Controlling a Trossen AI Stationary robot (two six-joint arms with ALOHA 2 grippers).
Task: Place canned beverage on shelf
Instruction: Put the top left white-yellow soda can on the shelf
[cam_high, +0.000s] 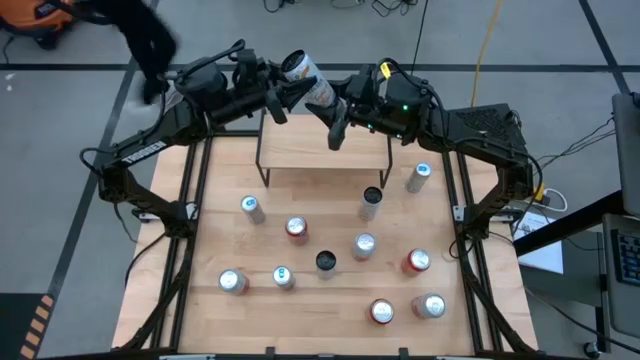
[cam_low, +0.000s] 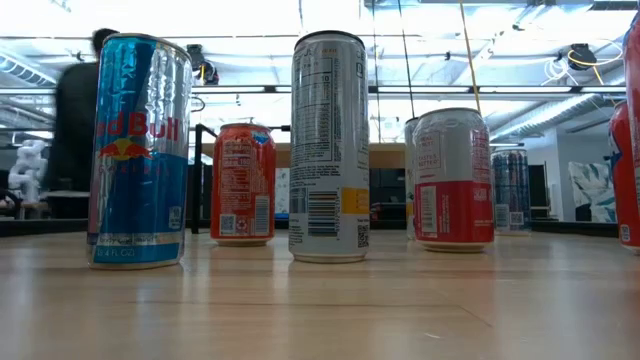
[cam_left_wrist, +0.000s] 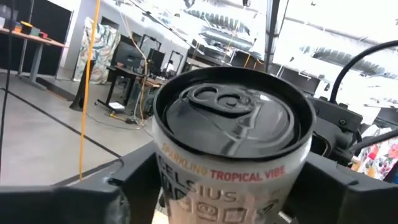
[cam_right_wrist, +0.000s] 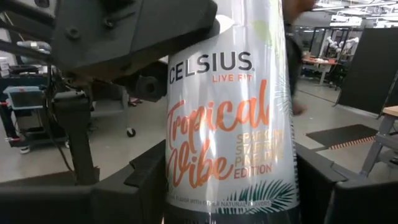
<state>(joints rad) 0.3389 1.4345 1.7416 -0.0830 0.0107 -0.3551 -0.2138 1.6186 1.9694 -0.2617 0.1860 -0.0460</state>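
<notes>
Overhead, both arms meet above the back edge of the shelf (cam_high: 325, 152), with a white can (cam_high: 308, 78) held tilted in the air between them. The right pincer (cam_high: 330, 100) grips the can near its lower part; the left pincer (cam_high: 285, 92) reaches in from the other side at the can's top end. Whether the left fingers actually press on the can cannot be told from above.

Only the wrist views show the can up close. The right wrist view reads its label, "Celsius Tropical Vibe", with the can (cam_right_wrist: 227, 124) between the right arm's dark fingers and the left arm's housing over its top. The left wrist view looks onto the lid and pull tab, the can (cam_left_wrist: 233, 146) sitting between the left fingers, which stand apart to either side of it.

The low view shows neither arm nor the held can. It shows cans standing on the tabletop (cam_low: 320, 300): a blue Red Bull can (cam_low: 140, 150), a tall white can (cam_low: 329, 145), an orange can (cam_low: 243, 183) and a red-and-white can (cam_low: 453, 178).

From above, about a dozen cans stand scattered in front of the shelf, whose top is bare.
</notes>
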